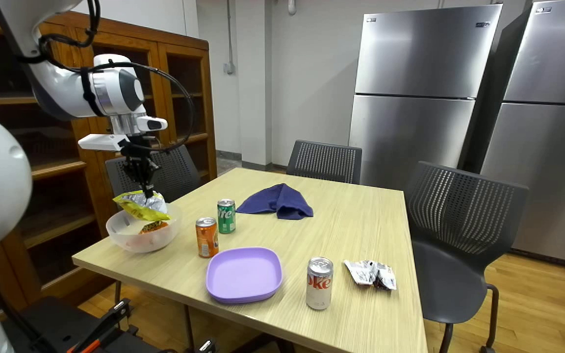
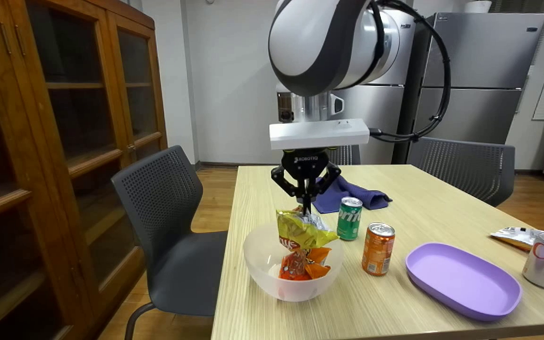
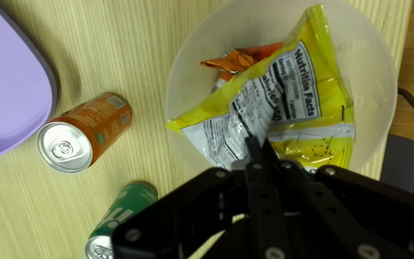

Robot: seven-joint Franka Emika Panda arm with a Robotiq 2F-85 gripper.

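The claw point(image 2: 306, 208) is closed, and its fingers are clamped on a yellow bag point(image 2: 300, 232), which it pinches near the top. In an exterior view the bag is found a little below the centre, over the mouth of a whitish, translucent bowl point(image 2: 295, 293); whether the bag touches the bowl, I cannot tell. In the bowl lies an orange packet point(image 2: 298, 267), partly covered by the bag.

In the wrist view the yellow bag takes the upper right part of the frame, with its printed nutrition table turned to the camera. At the left of the same frame there stand an orange can point(image 3: 92, 126) and, lower, a green can point(image 3: 124, 212); a purple plate point(image 3: 9, 72) occupies the upper left corner, just beside the orange can.

In an exterior view, a dark blue cloth point(image 1: 277, 202) lies crumpled near the centre, on the table point(image 1: 351, 220). At the lower right stands a silver Coke can point(image 1: 320, 294), and near it, to the right, lies a silvery wrapper point(image 1: 371, 273).
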